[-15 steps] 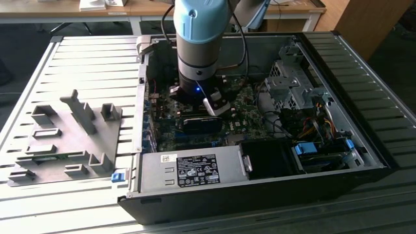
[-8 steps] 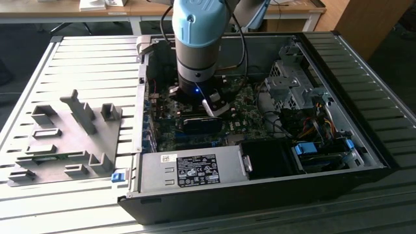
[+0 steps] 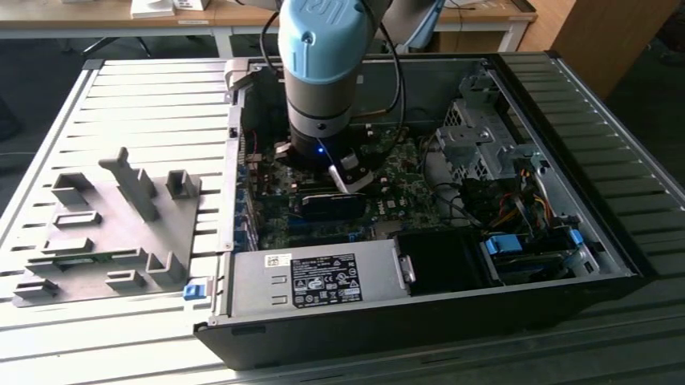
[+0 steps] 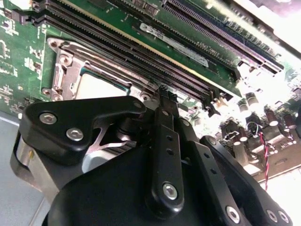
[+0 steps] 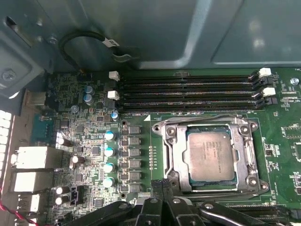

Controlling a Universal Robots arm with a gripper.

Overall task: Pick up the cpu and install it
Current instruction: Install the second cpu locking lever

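Gripper (image 5: 162, 186): nearest the lens in both wrist views; fingers drawn together with nothing between them; hanging low over the motherboard (image 5: 94, 136), just beside the socket frame (image 5: 170, 141).

Fixture plate (image 3: 102, 233): grey, with raised blocks; lying on the slatted table (image 3: 160, 104) at the exterior view's left, outside the case; probably a staging rack kept within the arm's reach.

Arm (image 3: 321, 72): reaching straight down into the open computer case (image 3: 599, 200) at the exterior view's centre; vertical, presumably to clear the case walls.

Power supply (image 3: 310, 281): along the near wall of the case, well apart from the gripper.

cpu (image 5: 209, 155): silvery top up, lying flat and square inside the socket frame, apart from the fingers; judged to be seated, since its edges run parallel to the frame all round.

Memory slots (image 5: 188, 92): long dark rows just beside the socket frame, on the side away from the gripper; unfilled as far as can be told.

Drive cage (image 3: 482, 136): perforated metal at the exterior view's right, inside the case, clear of the work.
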